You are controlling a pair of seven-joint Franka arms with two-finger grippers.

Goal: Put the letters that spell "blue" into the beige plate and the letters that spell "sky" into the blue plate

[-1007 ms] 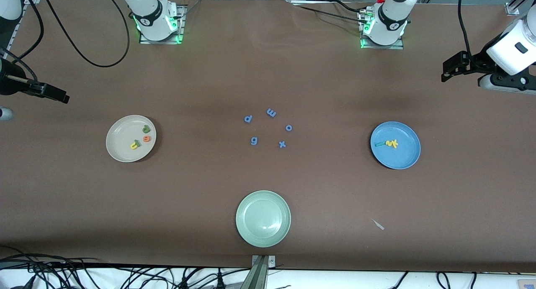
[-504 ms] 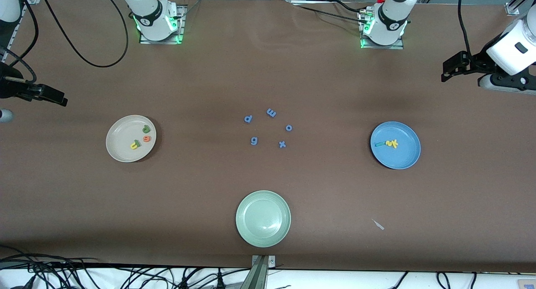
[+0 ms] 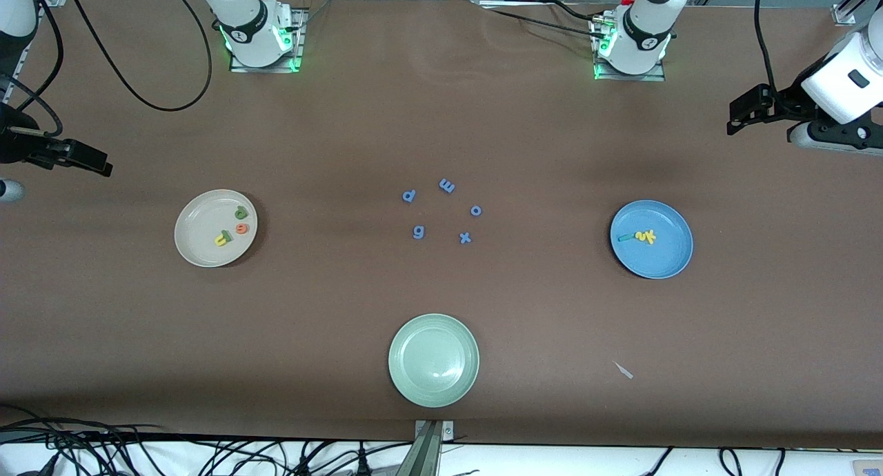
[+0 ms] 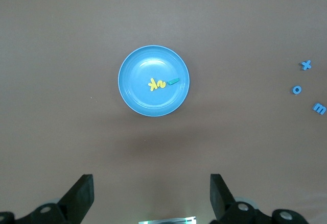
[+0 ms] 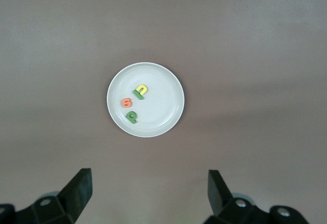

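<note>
The beige plate [image 3: 200,222] lies toward the right arm's end and holds a green b [image 3: 241,212], an orange e [image 3: 242,228], a yellow u [image 3: 222,239] and a thin green l [image 5: 137,93] against the u. The blue plate [image 3: 668,254] lies toward the left arm's end and holds two yellow letters [image 3: 646,236] and a teal-green l [image 3: 626,238]. My left gripper [image 3: 735,116] hangs open and empty high over the table's end by the blue plate [image 4: 140,96]. My right gripper [image 3: 96,160] hangs open and empty high over the other end, by the beige plate [image 5: 163,109].
Several all-blue letters lie mid-table, among them a p [image 3: 409,196], an m [image 3: 447,185] and an x [image 3: 465,238]. A pale green plate [image 3: 414,386] sits near the front edge. A small white scrap [image 3: 624,370] lies toward the left arm's end.
My right gripper has drawn back slightly toward its end of the table. The left arm, the plates and the letters have not moved.
</note>
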